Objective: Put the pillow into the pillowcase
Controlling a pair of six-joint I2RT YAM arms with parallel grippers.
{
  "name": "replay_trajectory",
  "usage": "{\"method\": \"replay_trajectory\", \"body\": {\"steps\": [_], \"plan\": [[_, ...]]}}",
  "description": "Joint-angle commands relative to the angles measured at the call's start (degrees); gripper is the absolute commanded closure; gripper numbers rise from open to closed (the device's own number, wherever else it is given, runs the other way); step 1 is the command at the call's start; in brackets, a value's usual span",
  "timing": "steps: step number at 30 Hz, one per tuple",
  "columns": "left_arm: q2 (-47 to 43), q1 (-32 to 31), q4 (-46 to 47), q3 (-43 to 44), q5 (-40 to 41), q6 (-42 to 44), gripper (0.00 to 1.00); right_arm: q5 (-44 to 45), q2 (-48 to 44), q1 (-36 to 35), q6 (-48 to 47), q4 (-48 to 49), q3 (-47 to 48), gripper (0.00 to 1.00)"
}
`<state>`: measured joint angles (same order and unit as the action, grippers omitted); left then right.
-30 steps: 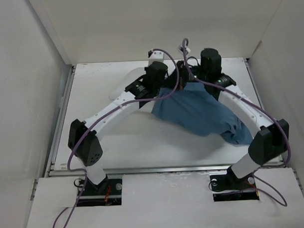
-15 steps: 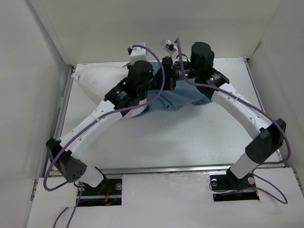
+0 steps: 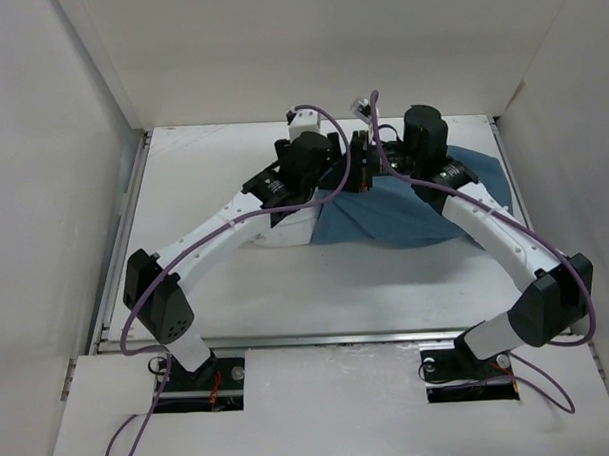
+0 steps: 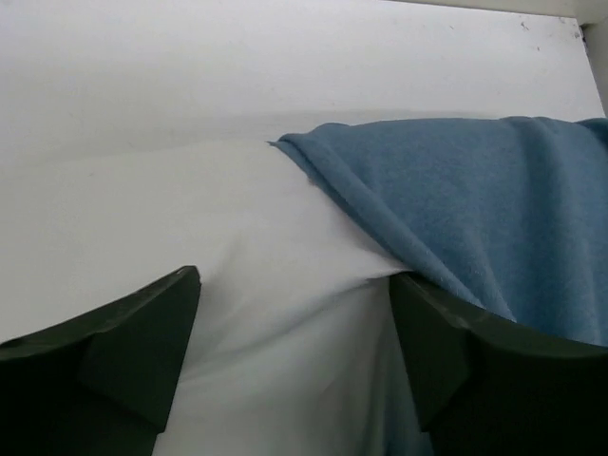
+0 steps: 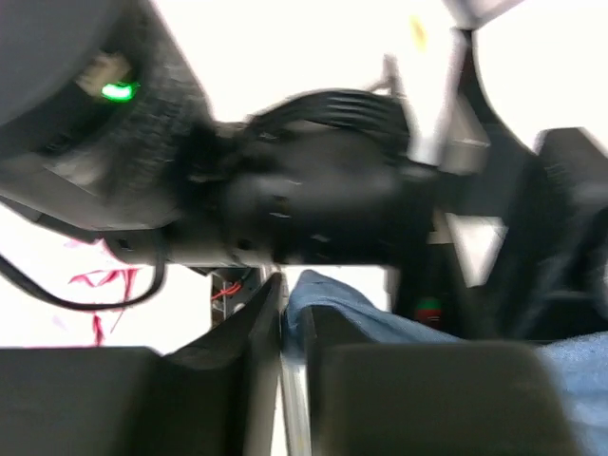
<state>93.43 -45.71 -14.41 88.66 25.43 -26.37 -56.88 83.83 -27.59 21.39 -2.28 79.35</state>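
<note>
Lying near the far edge of the worktop (image 3: pixel 317 298), the pillow (image 4: pixel 190 209) is largely covered by the pillowcase (image 4: pixel 475 209). The left gripper (image 4: pixel 294 285) is spread wide astride the pillow. The pillowcase edge is pinched in the narrow jaws of the right gripper (image 5: pixel 293 294).

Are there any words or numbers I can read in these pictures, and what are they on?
None can be read.
The pillow and the pillowcase are plain cloth.
The dark arm part in the right wrist view is blurred: only a green light shows, no letters.
</note>
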Motion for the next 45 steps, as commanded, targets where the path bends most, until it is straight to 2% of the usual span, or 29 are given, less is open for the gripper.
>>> {"method": "replay_trajectory", "body": {"steps": [1,3,4,6,7,9,11,13,14,19,22,23,24,27,29,31,34,36,38,41,42,43,45], "plan": [[-4.3,-0.52,5.46,-1.38,-2.75,-1.75,0.18,0.11,-0.96,0.61,-1.25,0.83,0.19,0.79],[-6.84,-0.52,3.79,-4.54,-1.18,-1.75,0.12,2.64,-0.95,0.61,-3.71,-2.27,-0.42,0.68],[-9.64,-0.52,3.08,-5.68,-0.56,-1.75,0.06,2.65,-0.95,0.61,-4.59,-3.5,-1.64,0.63],[-12.64,-0.52,0.27,-9.2,1.63,-2.63,0.05,3.18,-2.09,0.61,-6.52,-6.15,-3.23,0.56],[-15.7,-0.52,-1.39,-11.73,2.16,-3.76,0.0,3.18,-3.57,0.61,-8.45,-7.55,-5.33,0.53],[-18.44,0.01,-3.42,-13.77,4.17,-4.82,0.0,3.18,-5.16,0.61,-10.3,-9.22,-7.8,0.47],[-21.6,0.71,-6.83,-15.18,5.59,-6.58,0.0,1.52,-7.96,0.61,-10.93,-9.23,-11.49,0.35],[-23.11,0.71,-8.87,-16.41,7.17,-8.42,0.0,0.29,-9.73,-0.87,-13.38,-10.45,-13.34,0.28],[-23.72,0.71,-9.49,-16.42,7.18,-8.43,0.0,1.59,-10.52,-1.4,-14.35,-11.33,-13.95,0.24],[-24.26,4.4,-14.15,-16.42,11.92,-10.81,0.0,13.62,-14.49,-1.94,-16.63,-19.4,-13.35,0.19],[-21.29,7.99,-11.18,-15.89,7.81,-9.32,0.0,28.53,-16.76,-1.94,-13.23,-22.49,-11.59,0.19],[-20.4,8.97,-9.77,-16.41,3.44,-8.7,0.0,34.32,-16.77,-1.94,-8.08,-23.28,-10.98,0.17],[-19.43,9.85,-8.45,-16.42,0.96,-8.7,0.0,45.95,-17.29,-1.94,-5.5,-24.08,-10.97,0.15],[-15.04,11.88,-4.4,-17.03,-7.48,-6.07,0.0,61.39,-16.43,0.77,1.97,-27.76,-11.58,0.08],[-11.62,12.67,-3.17,-17.03,-10.3,-4.75,0.0,64.69,-13.71,3.15,4.97,-30.05,-12.2,0.08],[-9.4,13.28,-2.64,-17.03,-12.94,-4.05,0.0,64.7,-11.6,6.66,6.74,-30.85,-12.99,0.08],[-5.46,13.28,-1.06,-17.03,-19.0,-3.52,0.02,63.22,-5.89,8.26,6.75,-28.66,-13.7,0.08],[-3.44,13.28,1.13,-17.73,-22.34,-3.51,0.1,60.85,-0.64,8.26,4.9,-26.73,-12.91,0.08],[-2.2,13.28,1.76,-18.53,-26.12,-2.9,0.3,55.08,3.33,8.26,1.12,-22.42,-11.42,0.09],[-0.97,13.28,0.18,-18.53,-26.13,-2.9,0.67,44.45,11.95,8.26,-1.96,-17.5,-5.72,0.13],[-0.97,13.28,-0.35,-18.0,-25.61,-2.9,0.88,41.79,14.14,7.3,-3.18,-16.97,-0.91,0.15],[-1.49,13.28,-0.96,-18.0,-25.61,-2.29,0.97,39.76,18.43,6.51,-3.89,-16.96,1.83,0.15],[-3.15,12.76,-0.44,-19.66,-26.48,-1.67,1.0,38.17,22.32,3.27,-5.47,-16.96,7.98,0.15]]}}
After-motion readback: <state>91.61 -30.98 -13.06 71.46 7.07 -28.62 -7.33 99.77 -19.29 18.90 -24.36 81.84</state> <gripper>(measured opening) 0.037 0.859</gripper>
